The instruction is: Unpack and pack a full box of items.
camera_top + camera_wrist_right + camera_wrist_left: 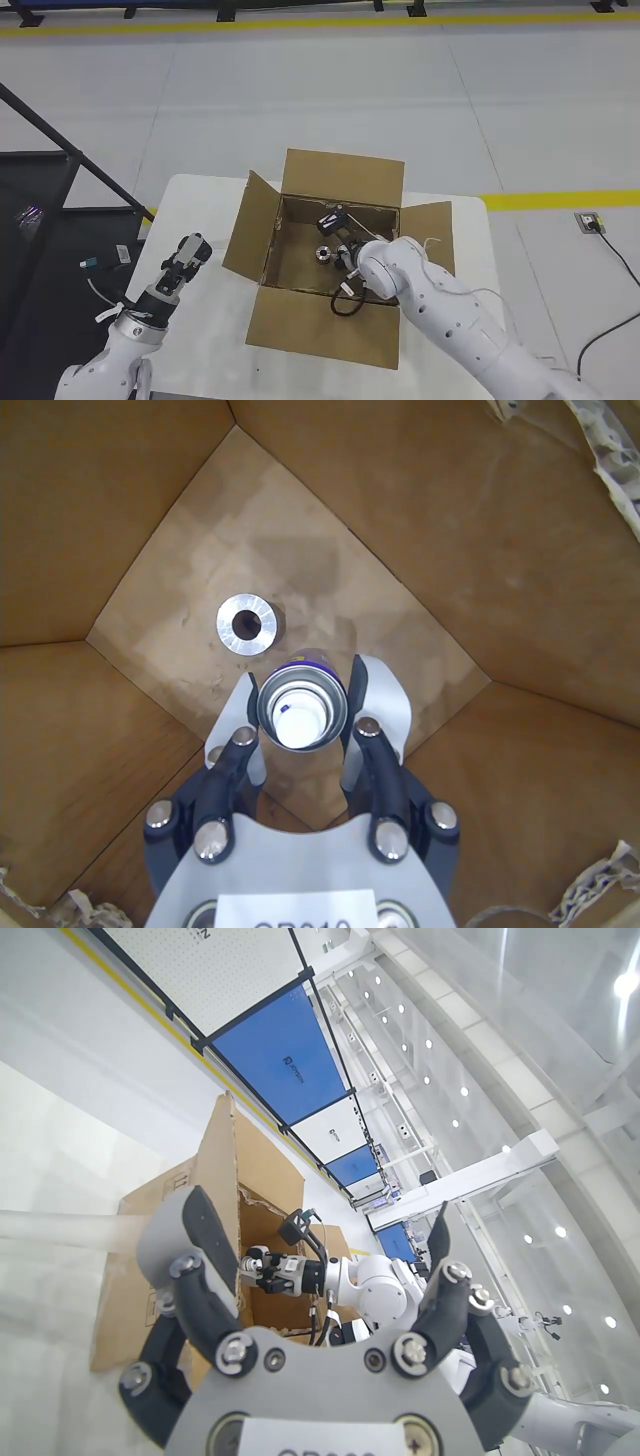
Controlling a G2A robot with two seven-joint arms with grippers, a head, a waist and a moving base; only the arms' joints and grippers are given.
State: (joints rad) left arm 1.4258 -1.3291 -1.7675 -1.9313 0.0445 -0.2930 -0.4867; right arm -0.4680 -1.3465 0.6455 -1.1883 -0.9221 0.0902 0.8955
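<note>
While the right gripper (304,672) sits clamped on the upright spray can (300,712) deep in the box (500,550), near a metal ring (248,624), it should lift straight up, clearing the flaps. Left gripper (320,1208) is spread empty outside.

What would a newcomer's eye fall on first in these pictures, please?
Probably the open cardboard box in the middle of the white table, with the right gripper deep inside it clasping an upright spray can. Next, the shiny metal ring standing on the box floor just beside the can, and the left gripper, open, beside the box.
</note>
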